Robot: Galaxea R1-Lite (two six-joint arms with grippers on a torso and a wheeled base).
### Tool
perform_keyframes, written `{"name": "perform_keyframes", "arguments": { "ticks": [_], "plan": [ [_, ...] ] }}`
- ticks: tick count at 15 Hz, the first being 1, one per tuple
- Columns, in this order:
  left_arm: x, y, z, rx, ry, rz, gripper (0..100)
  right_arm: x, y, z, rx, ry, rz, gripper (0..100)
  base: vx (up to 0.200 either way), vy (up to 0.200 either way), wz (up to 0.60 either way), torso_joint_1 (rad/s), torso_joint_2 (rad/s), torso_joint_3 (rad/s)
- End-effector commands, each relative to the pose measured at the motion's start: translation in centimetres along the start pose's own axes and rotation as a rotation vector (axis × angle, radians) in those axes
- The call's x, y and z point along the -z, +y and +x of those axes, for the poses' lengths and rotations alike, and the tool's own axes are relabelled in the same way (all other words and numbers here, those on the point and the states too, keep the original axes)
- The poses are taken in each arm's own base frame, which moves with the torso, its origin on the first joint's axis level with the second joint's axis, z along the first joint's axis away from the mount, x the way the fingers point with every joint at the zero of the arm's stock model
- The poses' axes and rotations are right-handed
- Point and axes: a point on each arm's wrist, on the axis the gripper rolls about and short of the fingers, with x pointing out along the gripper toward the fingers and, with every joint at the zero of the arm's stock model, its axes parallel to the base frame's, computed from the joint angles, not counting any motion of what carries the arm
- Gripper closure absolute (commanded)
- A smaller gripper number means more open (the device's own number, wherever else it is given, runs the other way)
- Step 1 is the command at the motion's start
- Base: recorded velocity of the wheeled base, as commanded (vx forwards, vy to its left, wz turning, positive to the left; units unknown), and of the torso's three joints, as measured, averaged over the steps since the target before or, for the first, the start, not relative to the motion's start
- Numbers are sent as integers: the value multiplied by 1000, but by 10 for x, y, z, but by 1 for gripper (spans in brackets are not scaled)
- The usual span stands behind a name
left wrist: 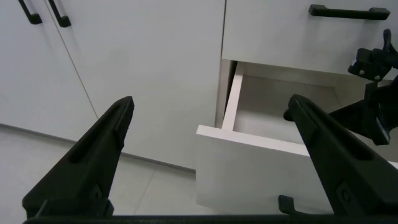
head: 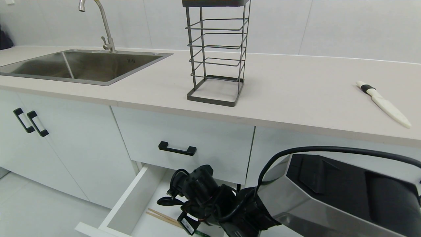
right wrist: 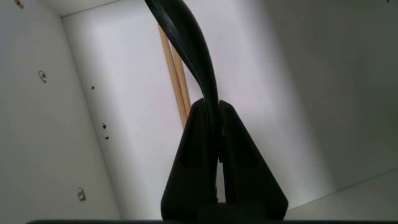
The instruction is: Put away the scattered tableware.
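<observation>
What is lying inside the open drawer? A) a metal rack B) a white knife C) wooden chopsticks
C: the wooden chopsticks lie on the floor of the open drawer, while the white knife sits up on the counter and the right pincer holds a black spoon over the drawer.

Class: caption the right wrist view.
Right gripper, shut on a black spoon, above chopsticks in the white drawer.
</observation>
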Motion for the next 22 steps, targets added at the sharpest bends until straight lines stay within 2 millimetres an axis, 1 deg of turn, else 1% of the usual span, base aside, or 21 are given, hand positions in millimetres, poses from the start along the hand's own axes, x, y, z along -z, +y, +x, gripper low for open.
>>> {"name": "perform_keyframes", "arguments": {
  "ticks": [1,5,15,19,20,22],
  "plan": [
    [0,0,0,0,1,0,0,4,1,7,-2,11,-4,100,0,0,0,0,0,0],
    [0,0,0,0,1,0,0,12,3,15,-5,37,-6,100,0,0,0,0,0,0],
    [0,0,0,0,1,0,0,21,2,36,-4,53,-4,100,0,0,0,0,0,0],
    [0,0,0,0,1,0,0,23,3,37,-7,68,-7,100,0,0,0,0,0,0],
    [0,0,0,0,1,0,0,22,3,37,-9,70,-9,0,0,0,0,0,0,0],
    [0,0,0,0,1,0,0,21,3,39,-8,60,-12,0,0,0,0,0,0,0]
  ]
}}
